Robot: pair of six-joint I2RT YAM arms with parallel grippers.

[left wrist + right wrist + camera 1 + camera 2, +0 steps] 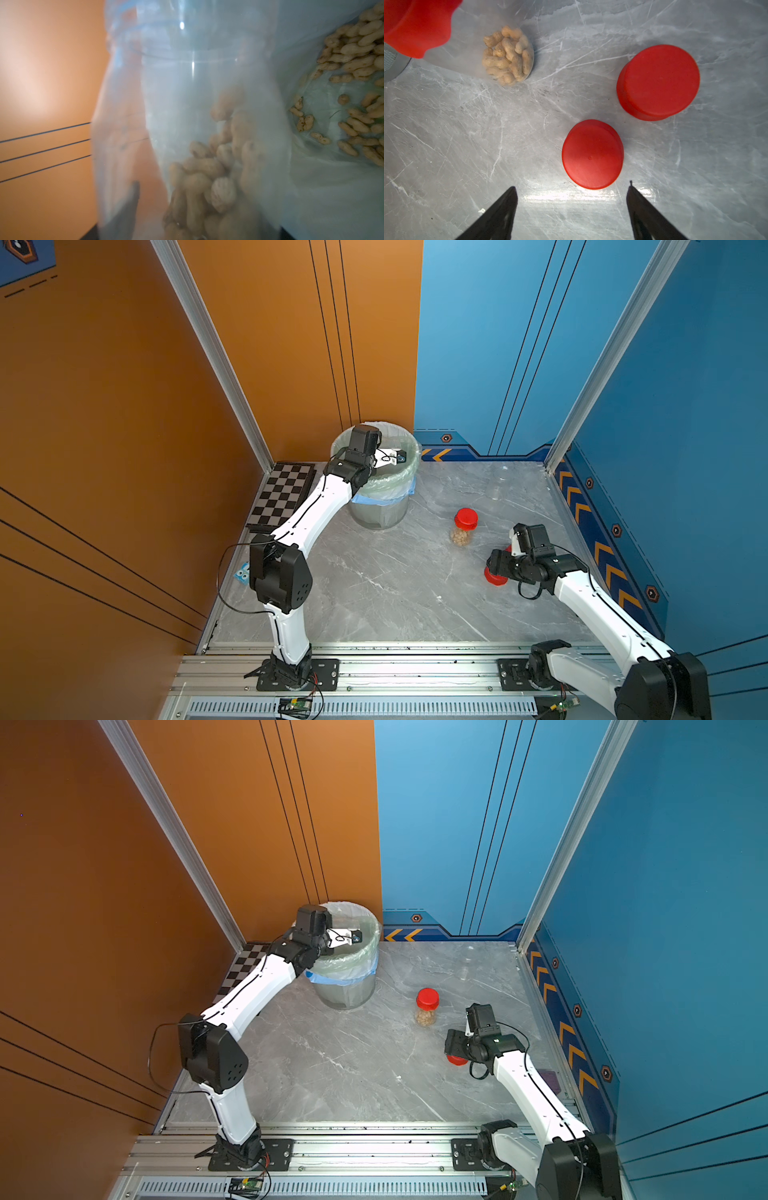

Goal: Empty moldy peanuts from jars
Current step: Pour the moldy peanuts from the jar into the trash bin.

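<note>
We see red lids (592, 154), tan peanuts (508, 56) in a clear jar (460, 536), grey bench (374, 593) veined white, black-grey checkerboard (282, 493), pale green bin liner (399, 481) with blue band (370, 500), orange wall (104, 406), blue wall (478, 344).

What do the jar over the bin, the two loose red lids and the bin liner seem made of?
The jar looks like clear, glossy plastic: the peanuts show through its wall, with sharp glints; glass can't be ruled out. The two lids seem opaque red moulded plastic, matte, one with a small centre nub. The bin liner is thin translucent film, wrinkled over the rim.
</note>
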